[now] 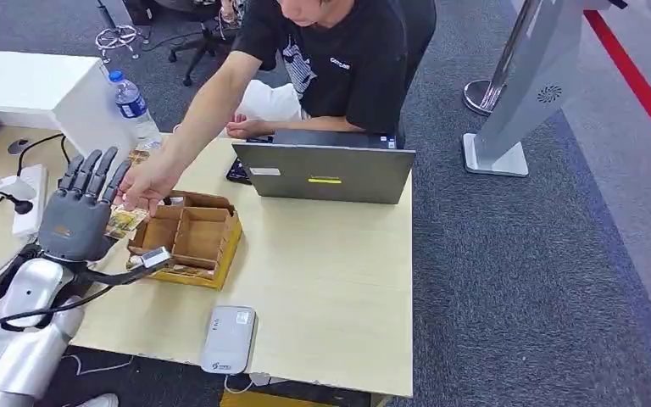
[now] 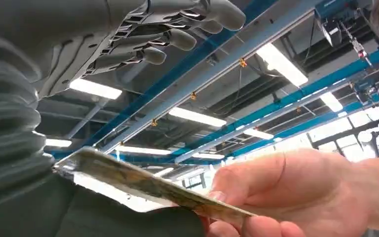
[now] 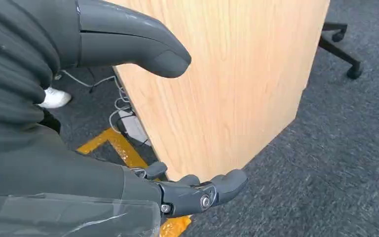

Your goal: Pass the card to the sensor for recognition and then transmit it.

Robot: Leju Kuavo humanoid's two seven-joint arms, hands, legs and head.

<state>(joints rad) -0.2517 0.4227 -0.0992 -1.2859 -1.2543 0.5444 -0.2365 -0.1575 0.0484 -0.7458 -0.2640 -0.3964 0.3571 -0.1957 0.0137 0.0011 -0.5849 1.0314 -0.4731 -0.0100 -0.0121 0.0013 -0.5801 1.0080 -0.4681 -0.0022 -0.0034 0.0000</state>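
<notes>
Head view: flat printed card between ribbed grey left hand and person's hand.

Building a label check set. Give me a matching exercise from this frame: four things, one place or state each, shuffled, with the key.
1. card
2. left hand
3. laptop
4. white sensor

A. near the table's front edge
B. open, fingers spread upward
C. held by the person's hand
D. at the table's far edge, before the person

Pairs: 1-C, 2-B, 3-D, 4-A
</notes>
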